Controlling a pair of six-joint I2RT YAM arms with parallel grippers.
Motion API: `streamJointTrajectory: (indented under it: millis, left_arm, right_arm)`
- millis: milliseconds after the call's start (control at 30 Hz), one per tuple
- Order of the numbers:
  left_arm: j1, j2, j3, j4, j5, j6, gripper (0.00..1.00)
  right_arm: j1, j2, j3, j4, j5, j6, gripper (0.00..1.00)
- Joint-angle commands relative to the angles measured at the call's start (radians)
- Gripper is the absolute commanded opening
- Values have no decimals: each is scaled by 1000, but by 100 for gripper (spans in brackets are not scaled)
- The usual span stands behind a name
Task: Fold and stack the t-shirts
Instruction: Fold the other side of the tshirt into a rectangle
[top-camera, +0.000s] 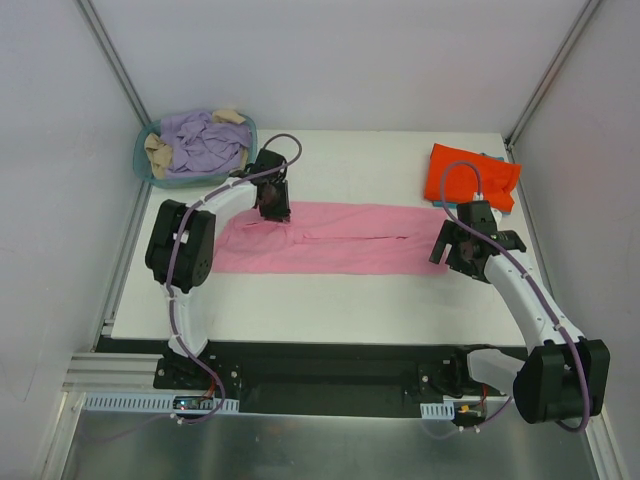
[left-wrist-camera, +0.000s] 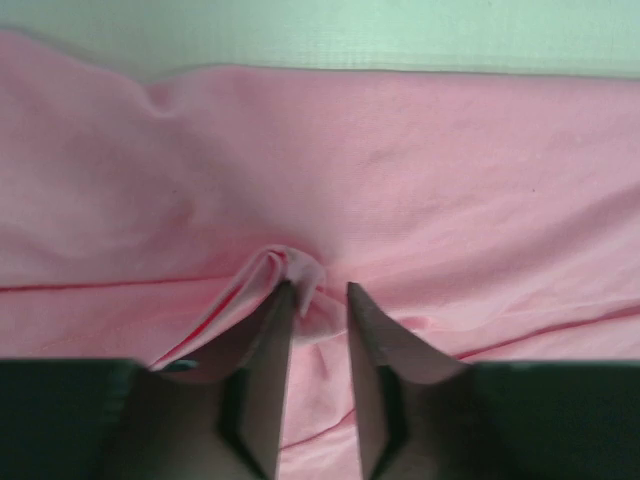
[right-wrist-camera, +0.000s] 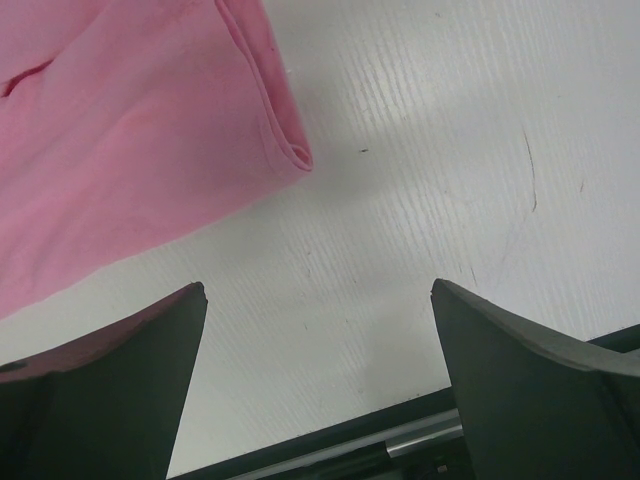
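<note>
From above, the pink t-shirt (top-camera: 340, 238) lies as a long band across mid-frame, with the left gripper (top-camera: 278, 214) on its upper-left edge, the right gripper (top-camera: 447, 255) just off its right end and the orange-red t-shirt (top-camera: 468, 175) at upper right; in the left wrist view the fingers (left-wrist-camera: 265, 380) are narrowly parted, a pucker of pink cloth at their tips; in the right wrist view the fingers (right-wrist-camera: 520, 380) are spread wide over the table (right-wrist-camera: 430, 180), pink hem at upper left.

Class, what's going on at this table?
Two robot arms work on a pink t-shirt laid in a long band across the table. The left hand sits on it, fingers narrowly parted at a pucker of cloth. The right hand hangs wide open over bare table beside its right end. An orange-red shirt lies far right.
</note>
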Motion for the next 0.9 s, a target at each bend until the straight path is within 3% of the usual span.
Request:
streamJointTrajectory:
  millis: [0,33,67,133,167,367,633,867]
  left_arm:
    - [-23,17,73,-20,-4,101,33]
    - [-29,16,84,-22,-19,105,42]
    - [-29,14,90,-28,-24,111,61]
    - [-29,11,110,-48,-45,114,76]
    - [-29,-5,112,-60,-67,120,97]
    - [-29,-137,76,-68,-105,111,100]
    - [-29,-314,-138,-71,-115,27,99]
    - [-29,-322,-284,-16,-56,-41,99]
  right_arm:
    - [1,2,4,11,26,-14,100]
    - [1,3,4,11,23,-15,100]
    - [1,3,4,11,23,-15,100]
    - [1,3,1,12,24,-15,99]
    - [1,3,-1,14,26,-15,100]
    - [1,9,-8,20,20,-14,99]
    - [1,8,-25,29,-10,-17,100]
    - [1,8,-30,39,-28,-23,99]
